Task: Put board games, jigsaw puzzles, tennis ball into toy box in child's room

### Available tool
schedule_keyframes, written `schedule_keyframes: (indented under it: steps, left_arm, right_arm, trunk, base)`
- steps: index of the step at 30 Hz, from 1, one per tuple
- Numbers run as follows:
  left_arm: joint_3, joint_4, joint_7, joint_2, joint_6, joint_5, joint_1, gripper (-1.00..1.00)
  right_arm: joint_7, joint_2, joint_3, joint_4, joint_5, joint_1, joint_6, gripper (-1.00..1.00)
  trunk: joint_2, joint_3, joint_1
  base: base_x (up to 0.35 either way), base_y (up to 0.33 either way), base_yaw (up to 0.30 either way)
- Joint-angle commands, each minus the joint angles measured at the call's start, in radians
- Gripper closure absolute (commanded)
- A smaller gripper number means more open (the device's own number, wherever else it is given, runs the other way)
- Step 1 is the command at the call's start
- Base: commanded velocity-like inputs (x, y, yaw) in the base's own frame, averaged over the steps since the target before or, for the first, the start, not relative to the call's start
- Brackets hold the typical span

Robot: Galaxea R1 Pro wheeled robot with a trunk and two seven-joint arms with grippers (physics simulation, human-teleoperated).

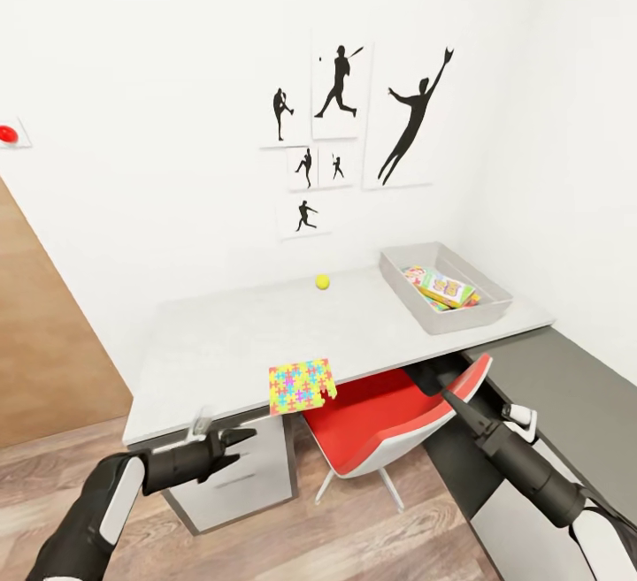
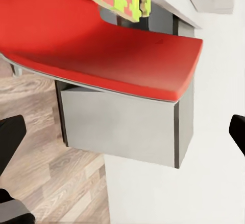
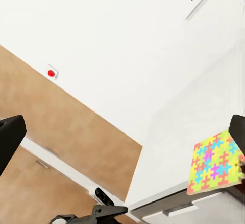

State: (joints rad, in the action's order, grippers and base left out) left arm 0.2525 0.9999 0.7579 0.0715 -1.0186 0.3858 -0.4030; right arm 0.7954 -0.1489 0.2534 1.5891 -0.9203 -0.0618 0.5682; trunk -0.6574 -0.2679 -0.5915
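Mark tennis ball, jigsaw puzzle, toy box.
tennis ball [image 1: 322, 281], head view, centre of the ball.
jigsaw puzzle [image 1: 302, 385], head view, middle of its top face.
toy box [image 1: 444, 323], head view, near wall.

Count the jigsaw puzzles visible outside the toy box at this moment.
1: a jigsaw puzzle lies at the table's front edge, overhanging above the red chair. Another may be hidden among the toy box's contents.

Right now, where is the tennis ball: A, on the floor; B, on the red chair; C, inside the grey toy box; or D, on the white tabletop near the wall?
D: the tennis ball rests on the bare table close to the wall, apart from the toy box to its right.
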Motion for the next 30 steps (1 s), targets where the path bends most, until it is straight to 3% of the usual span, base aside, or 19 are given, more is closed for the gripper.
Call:
schedule_keyframes:
  steps: [1,7,12,16,17,20,30]
  left_arm:
    - [0.002,-0.014,0.003,0.000,-0.003,-0.003,-0.006,-1.00]
    - [0.002,-0.093,-0.002,-0.004,0.006,-0.009,-0.034,-1.00]
    - [0.001,-0.138,-0.003,-0.002,0.051,-0.007,-0.053,-1.00]
    - [0.001,-0.146,-0.003,-0.001,0.060,-0.007,-0.057,-1.00]
    - [0.002,-0.148,-0.003,-0.002,0.062,-0.007,-0.058,-1.00]
    - [0.002,-0.148,-0.003,-0.002,0.063,-0.007,-0.059,-1.00]
    - [0.002,-0.149,-0.003,0.001,0.062,-0.007,-0.059,-1.00]
  right_arm:
    - [-0.002,0.001,0.001,0.000,-0.006,-0.001,0.008,-1.00]
    - [0.012,-0.005,0.003,0.000,-0.012,0.000,0.010,-1.00]
    - [0.057,-0.006,0.033,0.000,-0.010,0.000,0.011,-1.00]
    - [0.069,-0.010,0.048,-0.014,-0.011,0.000,0.016,-1.00]
    - [0.070,-0.012,0.089,-0.055,-0.007,-0.002,0.021,-1.00]
    - [0.070,-0.011,0.106,-0.067,-0.008,-0.001,0.021,-1.00]
    - [0.080,-0.004,0.123,-0.059,-0.008,-0.001,0.014,-1.00]
  trunk:
    - [-0.009,-0.005,-0.004]
    - [-0.051,-0.023,-0.027]
    - [-0.086,-0.039,-0.046]
    - [-0.114,-0.052,-0.062]
    - [-0.121,-0.055,-0.065]
    - [-0.142,-0.064,-0.077]
    - [-0.212,-0.096,-0.115]
  base:
    - [0.000,0.000,0.000]
    - [0.000,0.000,0.000]
    - [0.000,0.000,0.000]
    - [0.000,0.000,0.000]
    - [0.000,0.000,0.000]
    - [0.000,0.000,0.000]
    - [0.000,0.000,0.000]
